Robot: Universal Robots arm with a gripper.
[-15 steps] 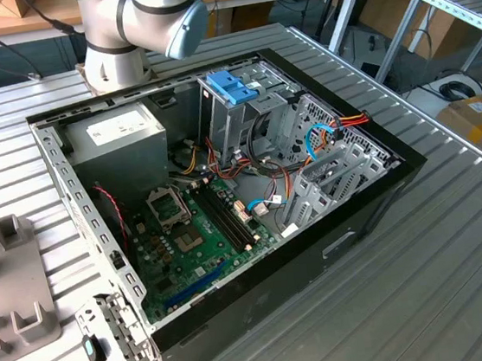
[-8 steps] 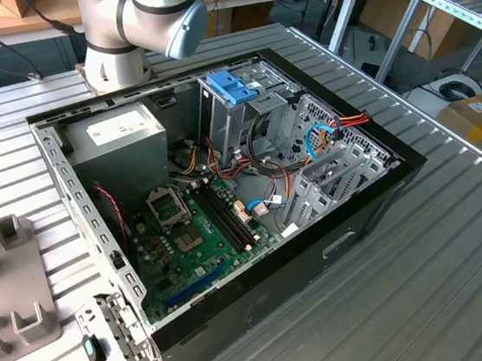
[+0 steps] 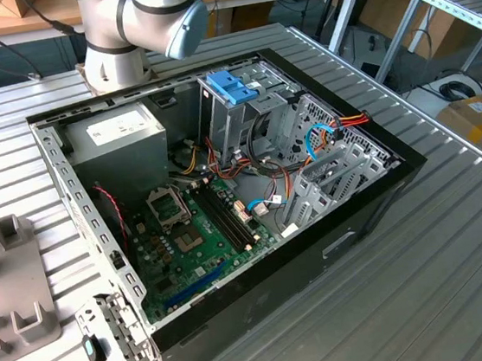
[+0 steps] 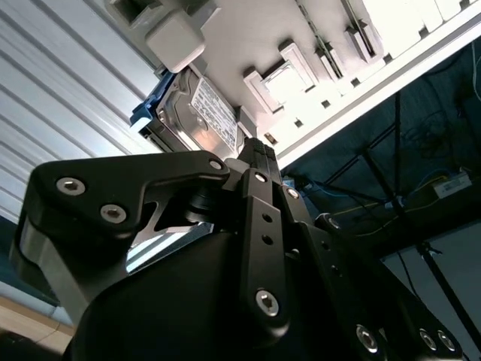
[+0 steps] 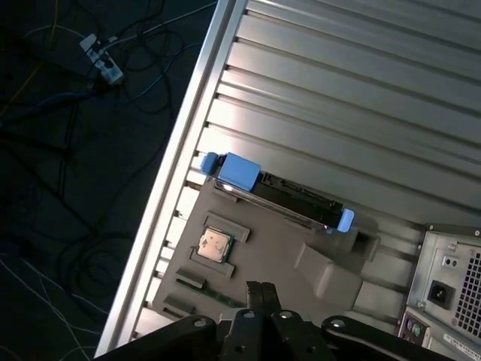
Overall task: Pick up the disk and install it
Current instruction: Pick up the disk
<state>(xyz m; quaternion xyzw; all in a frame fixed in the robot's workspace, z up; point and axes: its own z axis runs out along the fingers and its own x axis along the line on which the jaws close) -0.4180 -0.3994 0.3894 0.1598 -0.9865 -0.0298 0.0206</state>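
Note:
The disk (image 5: pixel 294 197) stands on its edge in a slot of a grey fixture plate (image 5: pixel 278 252), with blue plastic pieces at both ends. In the second wrist view the disk (image 4: pixel 197 113) shows its silver face and white label. My gripper (image 5: pixel 261 289) hangs over the fixture plate, apart from the disk, with its two black fingers pressed together and nothing between them. In the second wrist view the gripper (image 4: pixel 254 147) points toward the disk from a short distance. The open computer case (image 3: pixel 375 209) lies on the slatted metal table in the exterior view.
Inside the case are a green motherboard (image 3: pixel 186 230), a grey power supply box (image 3: pixel 118 133), and a metal cage with a blue latch (image 3: pixel 232 86). A processor chip (image 5: pixel 215 244) sits on the fixture plate. The table edge (image 5: pixel 188 143) runs close to the disk, with cables on the floor beyond.

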